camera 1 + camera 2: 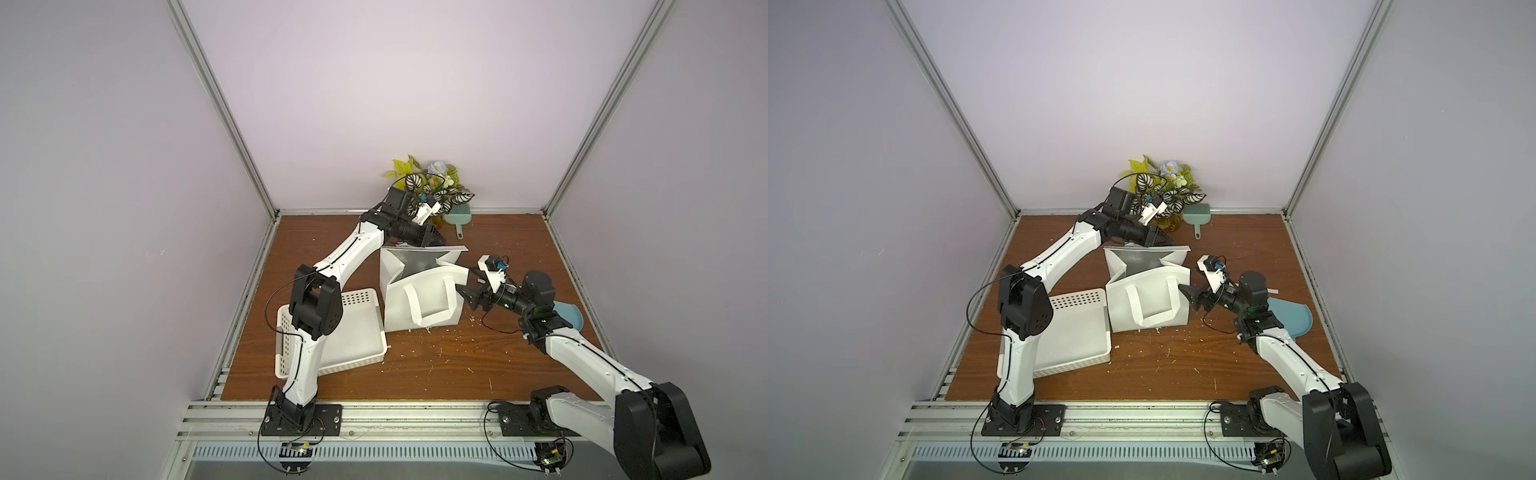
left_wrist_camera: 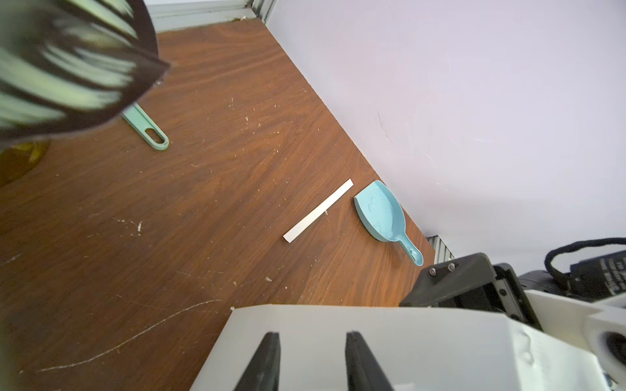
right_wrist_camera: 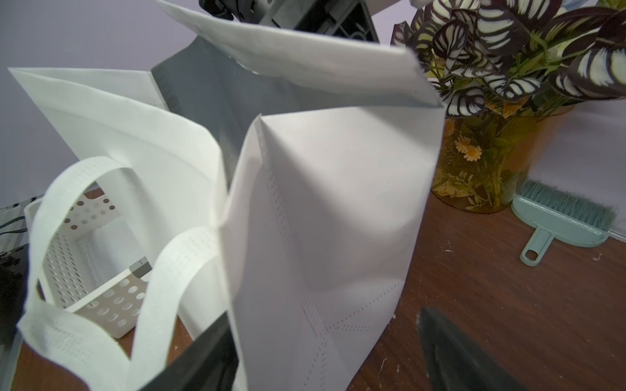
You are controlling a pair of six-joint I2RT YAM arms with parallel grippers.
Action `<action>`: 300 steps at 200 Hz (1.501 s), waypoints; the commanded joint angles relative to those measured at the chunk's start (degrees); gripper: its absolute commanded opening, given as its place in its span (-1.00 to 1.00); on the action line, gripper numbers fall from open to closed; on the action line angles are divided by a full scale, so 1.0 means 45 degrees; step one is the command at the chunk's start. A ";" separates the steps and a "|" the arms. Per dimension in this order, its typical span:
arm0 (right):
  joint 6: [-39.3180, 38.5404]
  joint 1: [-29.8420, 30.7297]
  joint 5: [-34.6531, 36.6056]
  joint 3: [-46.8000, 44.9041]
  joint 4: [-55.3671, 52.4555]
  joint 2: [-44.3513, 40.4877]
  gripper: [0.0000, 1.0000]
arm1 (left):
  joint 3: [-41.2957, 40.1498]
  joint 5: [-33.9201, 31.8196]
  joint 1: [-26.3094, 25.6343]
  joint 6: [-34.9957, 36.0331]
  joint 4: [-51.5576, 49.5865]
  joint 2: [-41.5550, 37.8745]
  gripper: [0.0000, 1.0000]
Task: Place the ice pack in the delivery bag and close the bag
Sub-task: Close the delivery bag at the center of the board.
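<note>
The delivery bag (image 1: 415,307) stands open mid-table, white, with its silver lining (image 1: 419,262) showing and a strap handle hanging down its front. The ice pack does not show in any view. My left gripper (image 1: 440,241) hovers at the bag's back rim. In the left wrist view its fingers (image 2: 271,359) stand apart over the white back flap (image 2: 389,325), with nothing between them. My right gripper (image 1: 467,283) is wide open at the bag's right side. The right wrist view has one finger (image 3: 203,359) by the handle and the other clear over the table, the bag's side panel (image 3: 321,203) between them.
A white perforated basket (image 1: 328,368) lies front left, against the bag and under my left arm. A potted plant (image 1: 432,187) and a teal brush (image 1: 457,218) sit at the back wall. A blue dustpan (image 2: 382,213) and a white strip (image 2: 318,211) lie at the right.
</note>
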 commanded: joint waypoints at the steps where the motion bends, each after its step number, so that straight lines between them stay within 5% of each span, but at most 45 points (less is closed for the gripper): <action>1: -0.0143 -0.0053 0.0038 0.0343 0.1239 0.0289 0.74 | -0.0225 0.0610 -0.0233 -0.0179 -0.0062 -0.0179 -0.34; 106: -0.0298 -0.0055 -0.0312 0.0425 0.3713 0.1840 0.75 | -0.1232 0.0912 -0.0394 -0.0695 -0.0049 -0.0941 -0.48; 227: -0.1058 -0.0156 -0.2640 0.1755 0.3585 0.3014 0.85 | -0.1438 0.0814 -0.0447 -0.0698 -0.0051 -0.1132 -0.60; 300: -0.0108 -0.0568 -0.4200 0.2200 0.4796 0.3787 0.85 | -0.2001 0.1455 -0.0506 -0.0293 -0.0044 -0.1335 -0.72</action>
